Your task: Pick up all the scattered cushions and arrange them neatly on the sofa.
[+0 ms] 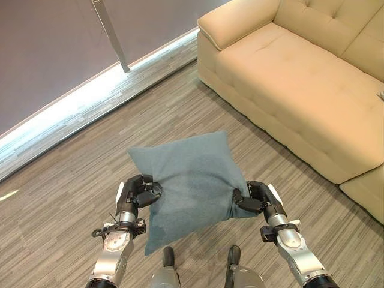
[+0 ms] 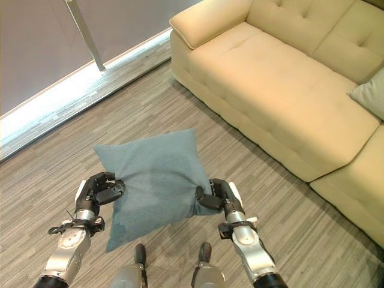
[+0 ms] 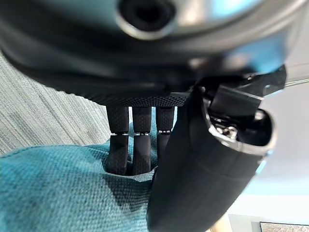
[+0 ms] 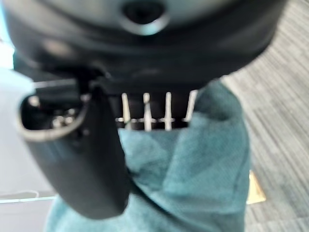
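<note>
We hold the teal cushion [image 1: 189,180] pinched by left hand [image 1: 139,193] and right hand [image 1: 255,198]; grips seem firm, so carry it level toward the sofa [image 1: 300,90].

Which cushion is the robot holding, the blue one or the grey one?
The blue cushion, pinched between the left hand and right hand above the floor. The grey cushion lies on the sofa, untouched.
</note>
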Controlling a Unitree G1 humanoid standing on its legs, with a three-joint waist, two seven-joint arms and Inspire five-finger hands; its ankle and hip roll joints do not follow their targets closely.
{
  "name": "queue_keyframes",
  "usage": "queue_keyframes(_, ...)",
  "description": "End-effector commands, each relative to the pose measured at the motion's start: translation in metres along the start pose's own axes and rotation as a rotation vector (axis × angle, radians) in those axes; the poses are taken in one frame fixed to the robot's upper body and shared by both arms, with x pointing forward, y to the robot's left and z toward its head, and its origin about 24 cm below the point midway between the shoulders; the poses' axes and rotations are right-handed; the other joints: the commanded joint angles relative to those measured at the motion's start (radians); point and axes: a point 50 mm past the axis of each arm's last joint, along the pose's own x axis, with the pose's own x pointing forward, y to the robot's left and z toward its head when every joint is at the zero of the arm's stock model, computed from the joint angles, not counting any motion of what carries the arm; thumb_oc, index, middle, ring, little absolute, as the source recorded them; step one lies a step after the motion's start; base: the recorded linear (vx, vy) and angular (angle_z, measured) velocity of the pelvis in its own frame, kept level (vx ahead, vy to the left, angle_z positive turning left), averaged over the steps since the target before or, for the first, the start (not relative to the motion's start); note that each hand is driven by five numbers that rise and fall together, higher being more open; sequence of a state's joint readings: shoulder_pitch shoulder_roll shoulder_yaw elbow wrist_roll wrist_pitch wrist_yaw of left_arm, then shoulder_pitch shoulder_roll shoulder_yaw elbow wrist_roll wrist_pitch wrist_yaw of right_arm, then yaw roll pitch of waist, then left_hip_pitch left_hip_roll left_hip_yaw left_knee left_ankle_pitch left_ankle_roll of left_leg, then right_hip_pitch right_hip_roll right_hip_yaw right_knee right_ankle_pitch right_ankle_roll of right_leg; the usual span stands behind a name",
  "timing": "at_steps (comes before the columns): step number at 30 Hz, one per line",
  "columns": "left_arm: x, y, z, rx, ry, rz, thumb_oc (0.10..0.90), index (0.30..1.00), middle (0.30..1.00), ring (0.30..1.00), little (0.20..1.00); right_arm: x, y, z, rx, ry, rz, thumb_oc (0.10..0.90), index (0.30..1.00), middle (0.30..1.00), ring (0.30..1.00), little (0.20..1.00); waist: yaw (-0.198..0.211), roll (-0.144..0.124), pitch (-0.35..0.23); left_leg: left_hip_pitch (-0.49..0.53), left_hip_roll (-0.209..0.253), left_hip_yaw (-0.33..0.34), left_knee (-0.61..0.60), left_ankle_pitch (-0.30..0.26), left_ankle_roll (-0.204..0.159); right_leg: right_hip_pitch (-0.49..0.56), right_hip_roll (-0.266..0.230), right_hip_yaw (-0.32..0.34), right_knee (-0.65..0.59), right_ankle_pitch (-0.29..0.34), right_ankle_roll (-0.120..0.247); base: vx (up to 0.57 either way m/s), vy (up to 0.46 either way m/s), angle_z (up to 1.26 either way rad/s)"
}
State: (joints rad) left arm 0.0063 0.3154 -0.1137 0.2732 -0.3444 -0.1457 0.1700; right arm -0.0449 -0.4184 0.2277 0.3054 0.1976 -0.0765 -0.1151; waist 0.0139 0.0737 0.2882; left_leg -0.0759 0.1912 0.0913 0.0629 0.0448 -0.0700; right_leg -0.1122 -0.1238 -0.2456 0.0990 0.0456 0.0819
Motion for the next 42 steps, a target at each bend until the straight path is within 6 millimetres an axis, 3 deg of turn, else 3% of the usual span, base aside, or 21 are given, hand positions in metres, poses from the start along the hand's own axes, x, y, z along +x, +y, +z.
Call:
queue_keyframes(1,-0.009,0.02,0.015,-0.085,-0.125,0.023,0.4,0.3,0.3,0.3,0.3,-0.012,-0.019,0.014,0.211,-0.151,-0.095,0.4,0.3,0.3,0.3,0.3,-0.022,-0.023,-0.22,0.106,-0.088,0.104,0.004,-0.069,-0.034,0.201,0.045,-0.08,-0.042,-0.185,-0.022,0.01,-0.037,-0.01)
queue_keyframes(6,-0.003,0.009,0.021,-0.086,-0.141,-0.033,0.4,0.3,0.3,0.3,0.3,-0.005,-0.008,0.031,0.185,-0.206,-0.022,0.4,0.3,0.3,0.3,0.3,-0.016,-0.032,-0.216,0.073,-0.065,0.097,0.116,-0.081,-0.048,0.215,0.06,-0.062,-0.058,-0.199,-0.04,0.05,-0.116,-0.02)
queue_keyframes(9,-0.001,0.003,0.025,-0.084,-0.153,-0.063,0.4,0.3,0.3,0.3,0.3,-0.003,-0.007,0.04,0.17,-0.245,-0.025,0.4,0.3,0.3,0.3,0.3,-0.012,-0.043,-0.192,-0.011,-0.033,0.118,0.322,-0.017,-0.076,0.244,0.061,-0.057,-0.063,-0.212,-0.062,0.1,-0.123,-0.02)
queue_keyframes(11,-0.001,0.001,0.027,-0.079,-0.159,-0.074,0.4,0.3,0.3,0.3,0.3,-0.001,-0.008,0.045,0.161,-0.262,-0.027,0.4,0.3,0.3,0.3,0.3,-0.007,-0.044,-0.182,-0.041,-0.022,0.129,0.373,-0.011,-0.077,0.257,0.061,-0.06,-0.066,-0.218,-0.068,0.11,-0.056,0.05)
queue_keyframes(14,-0.001,-0.001,0.029,-0.073,-0.164,-0.077,0.4,0.3,0.3,0.3,0.3,0.004,-0.007,0.06,0.14,-0.312,-0.026,0.4,0.3,0.3,0.3,0.3,0.021,-0.039,-0.176,-0.136,-0.037,0.174,0.313,-0.064,-0.031,0.29,0.057,-0.051,-0.084,-0.237,-0.056,0.23,0.051,0.05)
queue_keyframes(17,-0.002,0.006,0.031,-0.047,-0.173,-0.056,0.4,0.3,0.3,0.3,0.3,0.012,0.002,0.075,0.123,-0.355,0.016,0.4,0.3,0.3,0.3,0.3,0.069,-0.025,-0.163,-0.235,-0.009,0.173,0.093,0.033,-0.046,0.347,0.078,-0.027,-0.097,-0.261,-0.032,0.38,0.134,0.06)
queue_keyframes(21,-0.003,0.02,0.041,0.006,-0.204,-0.018,0.4,0.3,0.3,0.3,0.3,0.018,0.022,0.091,0.145,-0.408,0.107,0.4,0.3,0.3,0.3,0.3,0.122,-0.035,-0.18,-0.248,0.022,0.171,0.045,0.099,-0.053,0.417,0.091,0.024,-0.091,-0.301,-0.01,0.56,0.171,-0.3)
queue_keyframes(22,-0.002,0.021,0.043,0.022,-0.213,-0.023,0.4,0.3,0.3,0.3,0.3,0.017,0.028,0.094,0.153,-0.42,0.133,0.4,0.3,0.3,0.3,0.3,0.134,-0.052,-0.184,-0.252,0.008,0.165,0.075,0.105,-0.048,0.42,0.075,0.031,-0.058,-0.297,-0.001,0.5,0.158,-1.09)
queue_keyframes(24,0.001,0.02,0.049,0.061,-0.233,-0.052,0.4,0.3,0.3,0.3,0.3,0.017,0.034,0.093,0.16,-0.42,0.157,0.4,0.3,0.3,0.3,0.3,0.155,-0.083,-0.195,-0.24,-0.014,0.163,0.122,0.071,-0.019,0.387,0.039,0.029,0.094,-0.237,0.048,0.5,0.203,-1.11)
queue_keyframes(26,0.005,0.015,0.051,0.103,-0.237,-0.088,0.4,0.3,0.3,0.3,0.3,0.015,0.037,0.089,0.149,-0.409,0.172,0.4,0.3,0.3,0.3,0.3,0.144,-0.105,-0.202,-0.207,-0.042,0.18,0.164,0.004,0.03,0.322,-0.025,0.02,0.315,-0.045,0.138,0.53,0.282,-0.66)
queue_keyframes(27,0.007,0.016,0.054,0.123,-0.243,-0.087,0.4,0.3,0.3,0.3,0.3,0.014,0.037,0.089,0.149,-0.407,0.171,0.4,0.3,0.3,0.3,0.3,0.13,-0.099,-0.203,-0.181,-0.052,0.18,0.171,-0.024,0.052,0.286,-0.045,0.025,0.425,0.029,0.149,0.53,0.332,0.19)
queue_keyframes(28,0.007,0.015,0.055,0.135,-0.249,-0.084,0.4,0.3,0.3,0.3,0.3,0.013,0.038,0.09,0.139,-0.411,0.177,0.4,0.3,0.3,0.3,0.3,0.119,-0.079,-0.203,-0.145,-0.054,0.179,0.159,-0.044,0.073,0.217,-0.059,0.027,0.521,0.061,0.142,0.51,0.35,0.55)
queue_keyframes(29,0.008,0.015,0.057,0.147,-0.255,-0.089,0.4,0.3,0.3,0.3,0.3,0.011,0.036,0.089,0.132,-0.411,0.176,0.4,0.3,0.3,0.3,0.3,0.102,-0.064,-0.2,-0.096,-0.068,0.177,0.141,-0.064,0.088,0.158,-0.069,0.013,0.598,0.087,0.145,0.51,0.331,0.41)
queue_keyframes(30,0.008,0.015,0.059,0.155,-0.263,-0.092,0.4,0.3,0.3,0.3,0.3,0.009,0.033,0.087,0.123,-0.41,0.169,0.4,0.3,0.3,0.3,0.3,0.079,-0.05,-0.196,-0.038,-0.082,0.166,0.115,-0.089,0.095,0.1,-0.088,-0.01,0.642,0.065,0.14,0.62,0.317,0.1)
queue_keyframes(33,0.007,0.012,0.058,0.165,-0.257,-0.119,0.4,0.3,0.3,0.3,0.3,0.005,0.025,0.081,0.121,-0.393,0.151,0.4,0.3,0.3,0.3,0.3,0.014,-0.034,-0.189,0.091,-0.123,0.136,0.061,-0.151,0.083,-0.01,-0.128,-0.082,0.496,-0.041,0.099,0.62,0.169,0.23)
queue_keyframes(35,0.006,0.011,0.057,0.173,-0.255,-0.124,0.4,0.3,0.3,0.3,0.3,0.004,0.022,0.08,0.12,-0.389,0.138,0.4,0.3,0.3,0.3,0.3,-0.006,-0.03,-0.187,0.124,-0.127,0.122,0.054,-0.169,0.074,-0.039,-0.127,-0.095,0.412,-0.058,0.082,0.43,0.01,0.31)
queue_keyframes(36,0.007,0.011,0.058,0.177,-0.256,-0.127,0.4,0.3,0.3,0.3,0.3,0.002,0.019,0.078,0.121,-0.384,0.126,0.4,0.3,0.3,0.3,0.3,-0.025,-0.037,-0.185,0.16,-0.131,0.111,0.049,-0.197,0.06,-0.056,-0.132,-0.099,0.278,-0.066,0.073,0.48,-0.095,0.45)
queue_keyframes(38,0.009,0.01,0.062,0.183,-0.275,-0.122,0.4,0.3,0.3,0.3,0.3,0.0,0.015,0.076,0.125,-0.379,0.106,0.4,0.3,0.3,0.3,0.3,-0.059,-0.046,-0.182,0.231,-0.122,0.098,0.04,-0.249,0.02,-0.095,-0.154,-0.111,0.008,-0.03,0.088,0.86,-0.173,0.55)
queue_keyframes(39,0.015,0.009,0.07,0.201,-0.307,-0.119,0.4,0.3,0.3,0.3,0.3,0.0,0.015,0.076,0.102,-0.378,0.092,0.4,0.3,0.3,0.3,0.3,-0.072,-0.036,-0.186,0.301,-0.087,0.106,0.038,-0.288,-0.019,-0.15,-0.2,-0.163,-0.106,-0.004,0.118,0.72,-0.154,0.48)
queue_keyframes(41,0.018,0.004,0.071,0.214,-0.319,-0.13,0.4,0.3,0.3,0.3,0.3,-0.001,0.014,0.074,0.092,-0.374,0.082,0.4,0.3,0.3,0.3,0.3,-0.102,-0.03,-0.191,0.35,-0.077,0.102,0.048,-0.29,-0.045,-0.18,-0.206,-0.183,-0.1,0.028,0.127,0.81,-0.153,0.49)
queue_keyframes(42,0.019,0.0,0.073,0.228,-0.329,-0.148,0.4,0.3,0.3,0.3,0.3,-0.003,0.01,0.072,0.083,-0.371,0.067,0.4,0.3,0.3,0.3,0.3,-0.117,-0.031,-0.2,0.374,-0.067,0.086,0.091,-0.293,-0.06,-0.161,-0.185,-0.158,-0.087,0.046,0.132,0.72,-0.139,0.53)
